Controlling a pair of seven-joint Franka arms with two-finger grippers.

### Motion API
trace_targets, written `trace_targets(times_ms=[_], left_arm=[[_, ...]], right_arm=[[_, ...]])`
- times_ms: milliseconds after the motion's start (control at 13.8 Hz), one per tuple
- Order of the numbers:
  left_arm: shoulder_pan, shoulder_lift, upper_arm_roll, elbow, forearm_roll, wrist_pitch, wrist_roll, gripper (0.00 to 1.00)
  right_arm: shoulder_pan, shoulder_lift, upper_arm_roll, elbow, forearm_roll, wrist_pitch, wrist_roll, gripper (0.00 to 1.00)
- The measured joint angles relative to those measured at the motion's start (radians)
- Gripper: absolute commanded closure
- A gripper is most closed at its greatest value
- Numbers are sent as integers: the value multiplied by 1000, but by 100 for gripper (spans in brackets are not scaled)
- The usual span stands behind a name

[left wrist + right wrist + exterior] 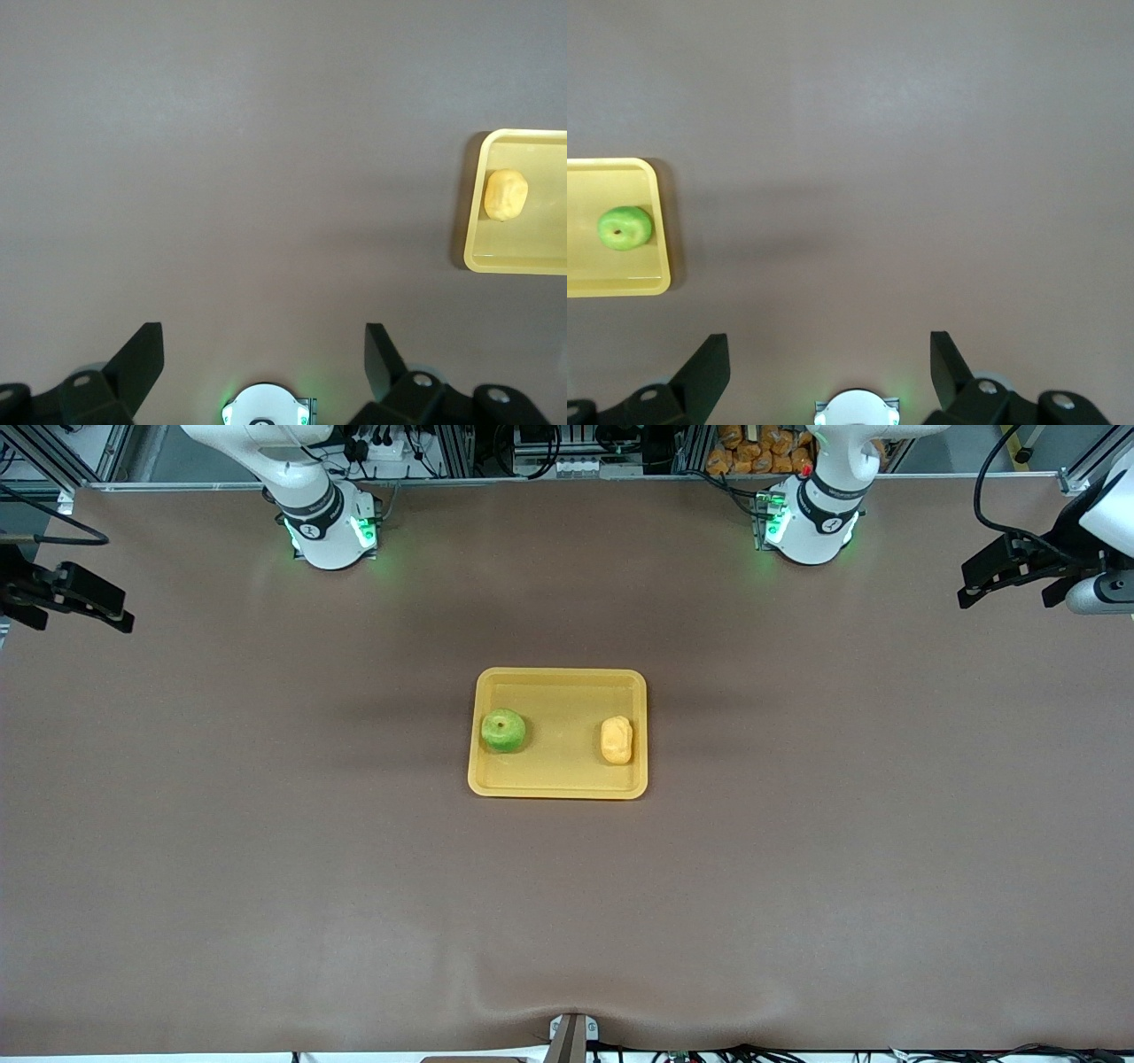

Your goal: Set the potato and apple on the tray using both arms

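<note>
The yellow-orange tray lies at the middle of the table. The green apple sits in it toward the right arm's end, and the yellow potato sits in it toward the left arm's end. My left gripper is open and empty, raised over the table's edge at the left arm's end. My right gripper is open and empty over the other end. The left wrist view shows the open left gripper, the potato and the tray. The right wrist view shows the open right gripper, the apple and the tray.
The brown table mat is bare around the tray. The two arm bases glow green along the table's edge farthest from the front camera. A small bracket sits at the nearest edge.
</note>
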Motion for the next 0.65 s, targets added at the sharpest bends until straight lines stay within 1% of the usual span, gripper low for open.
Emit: trace_targets(times_ms=[291, 509, 654], left_arm=[[2, -4, 4, 7, 0, 0, -1, 0], [2, -4, 5, 8, 0, 0, -1, 0], [2, -4, 6, 8, 0, 0, -1, 0]], right_arm=[[-8, -81, -9, -131, 1, 83, -15, 0], [-8, -94, -11, -143, 0, 110, -82, 0], [-9, -97, -25, -143, 0, 110, -132, 0]])
